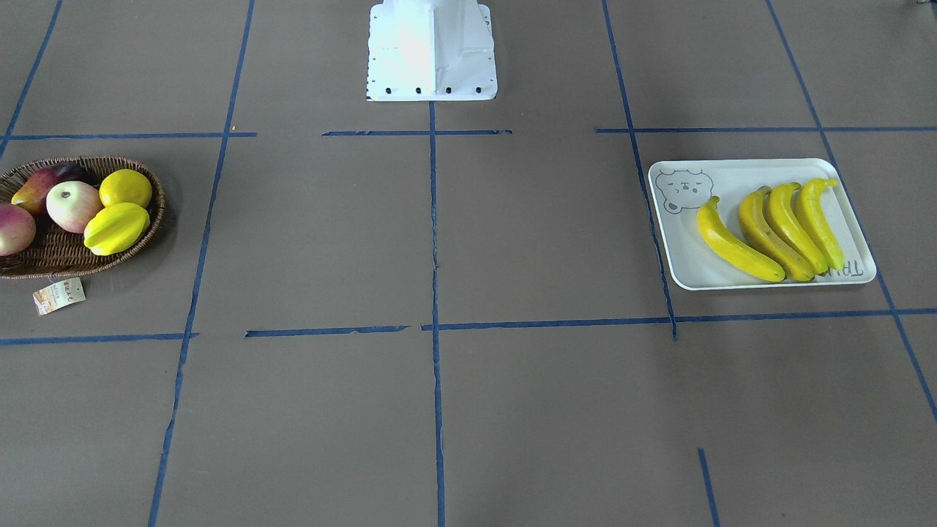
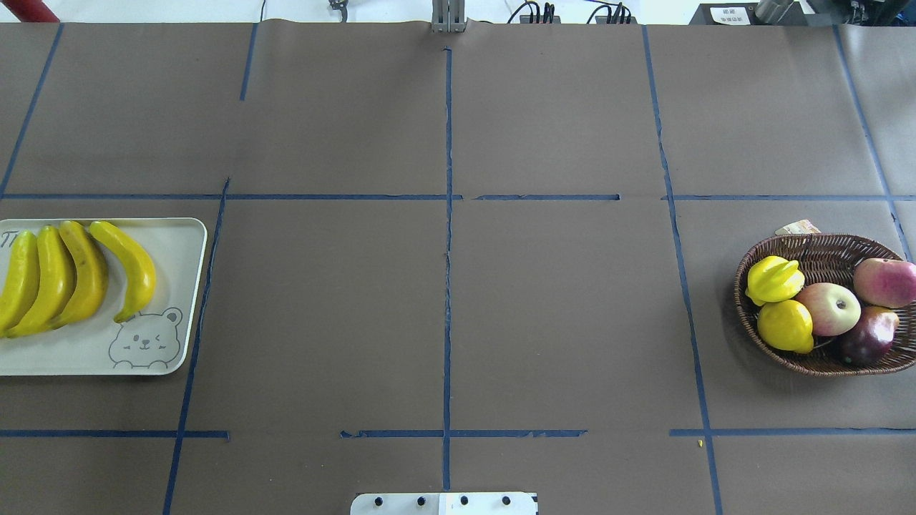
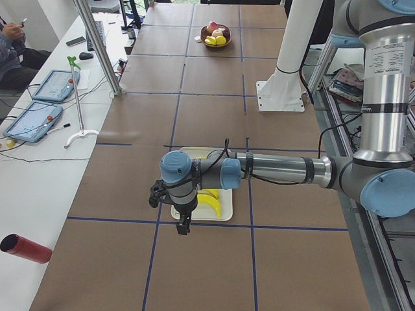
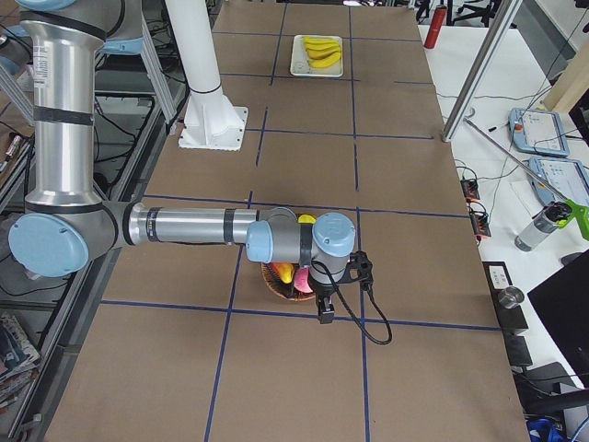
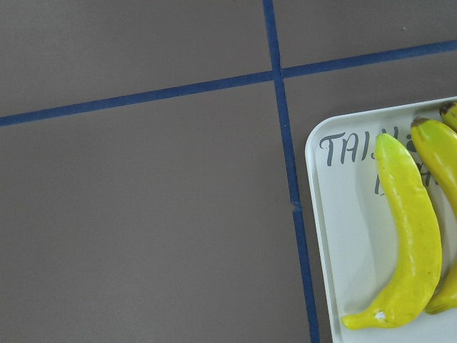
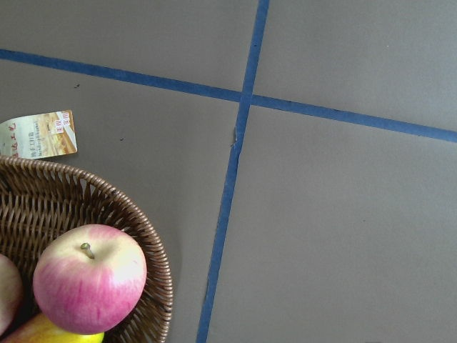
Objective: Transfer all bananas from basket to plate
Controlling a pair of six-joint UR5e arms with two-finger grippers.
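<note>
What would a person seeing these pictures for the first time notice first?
Four bright yellow bananas lie side by side on the white plate, far to the robot's left. Far to its right, a wicker basket holds apples, a lemon and a starfruit, but no banana.

Overhead and front cams face across the table [image 2: 558, 307], sharing plate [image 2: 182, 257] and basket [image 2: 830, 254]; side cams endwise, wrist cams close.

Left arm [image 3: 279, 170] and right arm [image 4: 184, 226]: silver tubes, pale blue joint caps, grey housings, black bands. A black cable [image 4: 385, 337] loops just beside the black right end effector [image 4: 325, 313]. White pedestal [image 1: 432, 51], dark bolt holes.
</note>
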